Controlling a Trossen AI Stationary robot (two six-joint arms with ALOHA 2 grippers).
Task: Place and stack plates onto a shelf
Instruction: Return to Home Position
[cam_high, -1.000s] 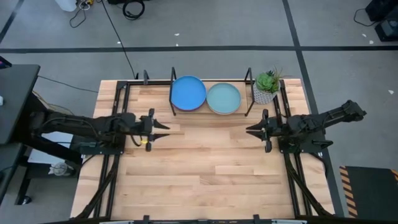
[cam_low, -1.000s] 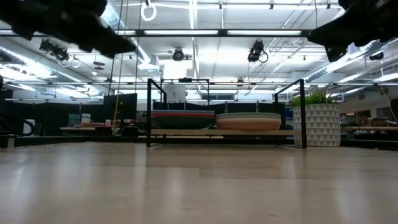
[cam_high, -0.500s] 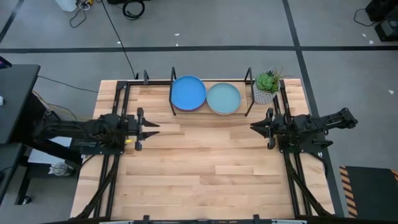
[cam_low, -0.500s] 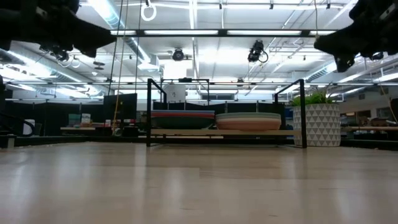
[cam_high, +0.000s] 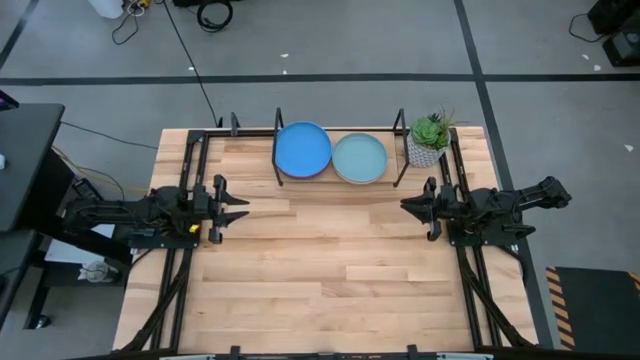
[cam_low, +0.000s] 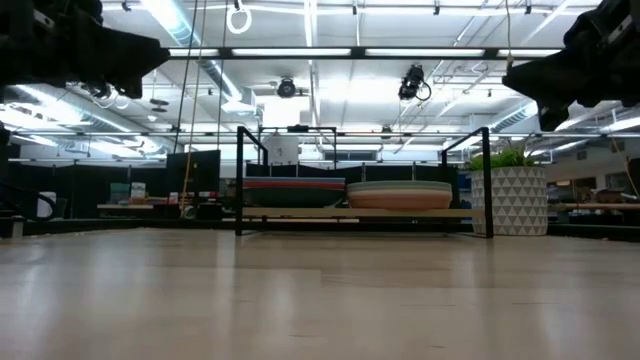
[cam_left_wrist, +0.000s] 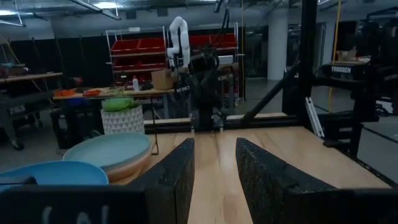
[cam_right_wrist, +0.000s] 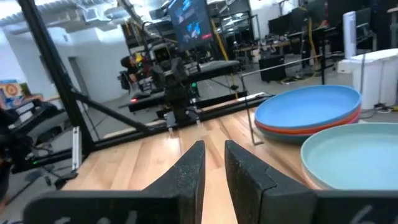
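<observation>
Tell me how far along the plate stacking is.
Done: two stacks sit on the shelf, topped by the bright blue plate and the pale teal plate. In hand: nothing; the jaws of the left arm and right arm stand open and empty at the sides of the table. Left: seemingly nothing to stack; no loose plate shows.

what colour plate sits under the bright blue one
Orange. The orange plate peeks out beneath the bright blue plate, clearest in the right wrist view.

black jointed arms (cam_high: 110, 212), left hand (cam_high: 244, 207) and right hand (cam_high: 404, 206) alike: two flat fingers (cam_left_wrist: 177, 180), rough dark pads
</observation>
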